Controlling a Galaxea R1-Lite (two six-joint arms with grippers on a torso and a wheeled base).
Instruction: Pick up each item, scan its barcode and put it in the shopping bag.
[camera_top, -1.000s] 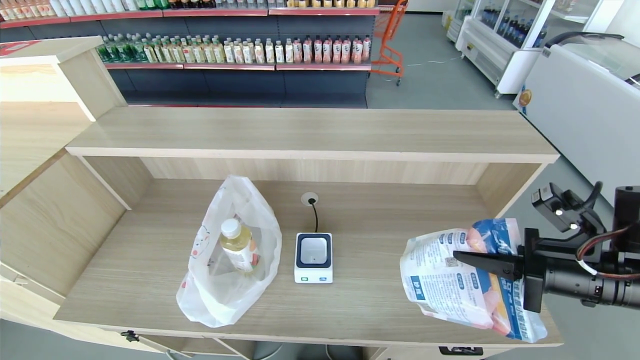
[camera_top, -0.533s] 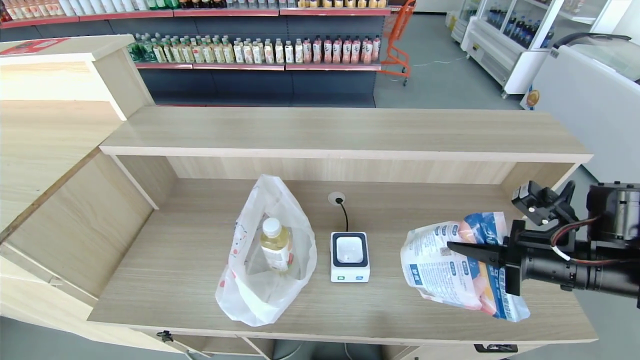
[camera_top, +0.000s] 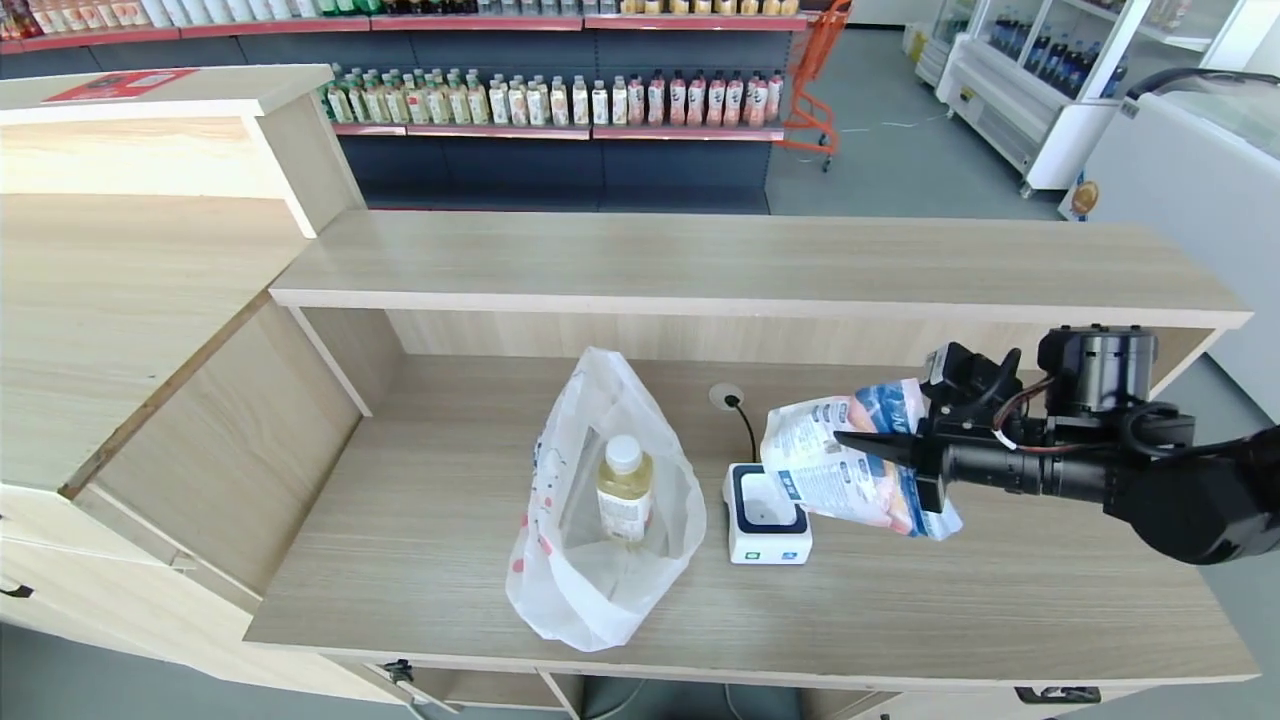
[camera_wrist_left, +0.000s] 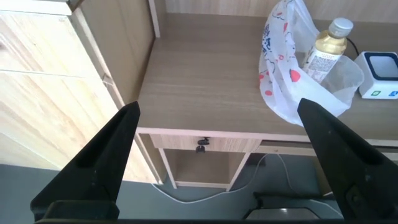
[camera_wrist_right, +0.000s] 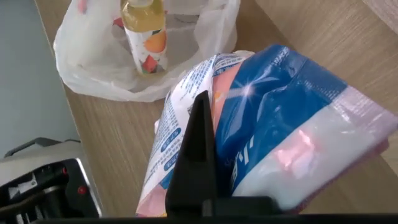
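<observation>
**A:** What's on the desk (camera_top: 400, 520)?

**B:** A white shopping bag (camera_top: 570, 585), standing open, well out beyond the right pincer's (camera_top: 850, 450) fingertips.

**A:** And that pincer?

**B:** Clamped on a blue-and-white snack packet (camera_top: 830, 490), held above the desk. The scanner (camera_top: 765, 530) sits just past its fingertips, partly under the packet.

**A:** Anything in the bag?

**B:** A yellowish bottle (camera_top: 624, 490), upright.

**A:** The left pincer (camera_wrist_left: 217, 106)?

**B:** Spread wide, holding nothing, off the desk's front edge, with the bag ahead of it.

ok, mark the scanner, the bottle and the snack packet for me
scanner (camera_top: 764, 512), head view, on its dark-framed window.
bottle (camera_top: 623, 500), head view, on its label.
snack packet (camera_top: 845, 490), head view, on its lower printed face.
</observation>
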